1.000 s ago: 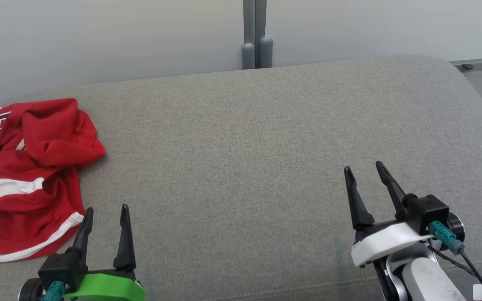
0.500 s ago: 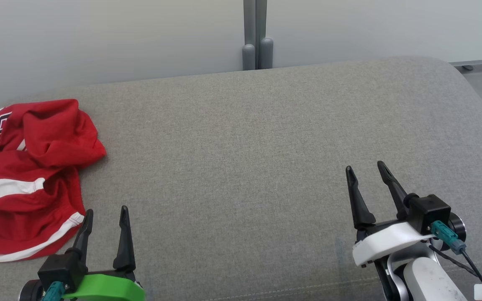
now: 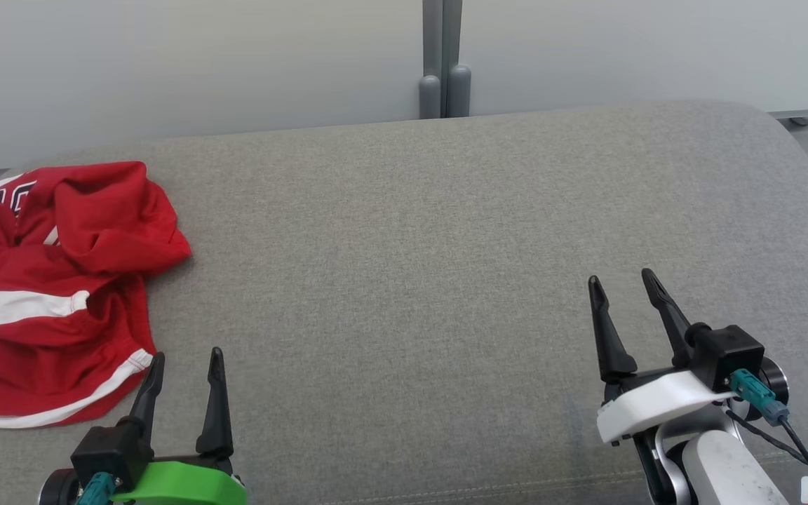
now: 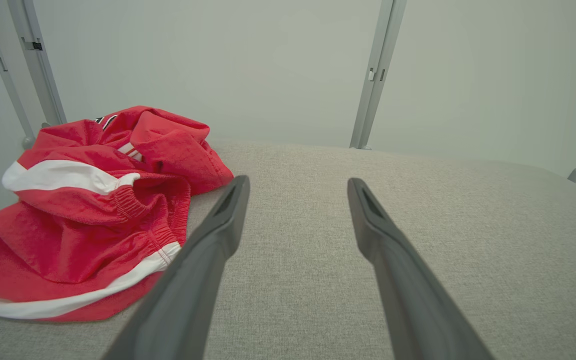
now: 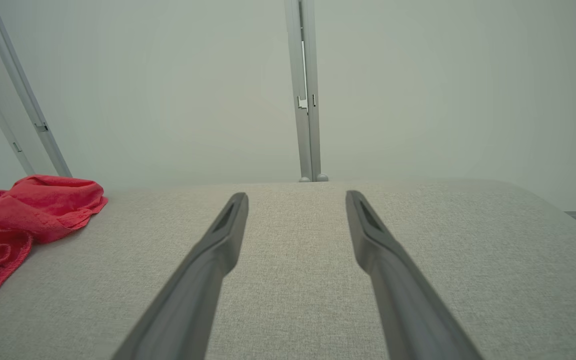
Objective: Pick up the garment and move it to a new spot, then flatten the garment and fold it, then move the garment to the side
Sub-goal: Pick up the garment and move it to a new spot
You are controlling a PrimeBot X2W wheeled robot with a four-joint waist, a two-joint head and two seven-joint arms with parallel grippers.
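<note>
The garment (image 3: 53,287) is a crumpled red piece with white stripes, lying in a heap at the left end of the grey padded surface (image 3: 432,231). In the left wrist view the garment (image 4: 93,200) sits just left of the fingers. My left gripper (image 3: 188,356) hovers open at the lower left, right beside the garment's near hem, with nothing between its fingers. My right gripper (image 3: 620,278) stands open at the lower right, far from the cloth. From the right wrist the garment (image 5: 23,210) lies at the far left.
A pale wall with a grey vertical post (image 3: 442,63) runs behind the surface. The surface's far right corner (image 3: 790,133) curves down toward the floor.
The whole head picture has shifted a little rightward, so the camera turned slightly left. Neither gripper has changed its opening and the garment lies as before.
</note>
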